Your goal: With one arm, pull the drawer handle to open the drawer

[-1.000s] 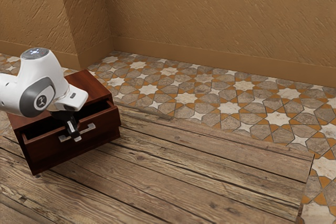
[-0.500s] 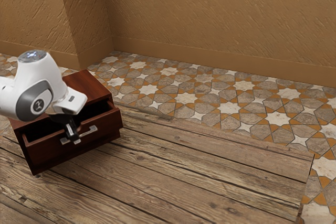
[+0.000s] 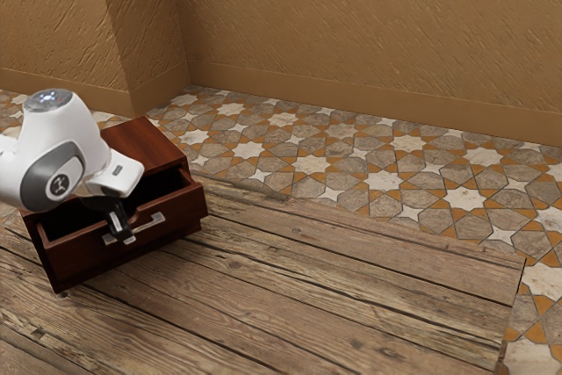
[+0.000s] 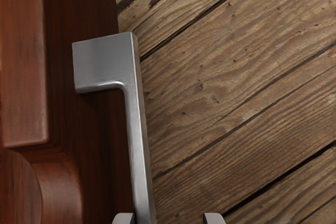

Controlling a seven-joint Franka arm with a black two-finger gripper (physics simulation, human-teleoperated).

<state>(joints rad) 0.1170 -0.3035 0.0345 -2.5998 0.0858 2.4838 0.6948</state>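
Where the cabinet [image 3: 145, 136] stands at the exterior view's left, the drawer [image 3: 171, 204] sits partway out of it, its dark inside showing behind the front panel. The handle [image 3: 145, 223], a grey metal bar on two posts, lies across that panel. The gripper [image 3: 121, 227] reaches down onto it from the arm [image 3: 53, 151].

In the wrist view the handle [image 4: 137, 145] runs between the two fingers. One fingertip [image 4: 124, 217] is against the bar and the other stands off from it, so the claw is apart, not clamped.

A small white mark on the arm's grey joint cap is too small to read.

In front of the drawer, bare planks [image 3: 307, 287] stretch toward the exterior view's right. Beyond their edge lie star-patterned tiles [image 3: 369, 164], bounded by a rough tan wall [image 3: 369, 24] with a skirting board. A wall corner juts out just behind the cabinet.
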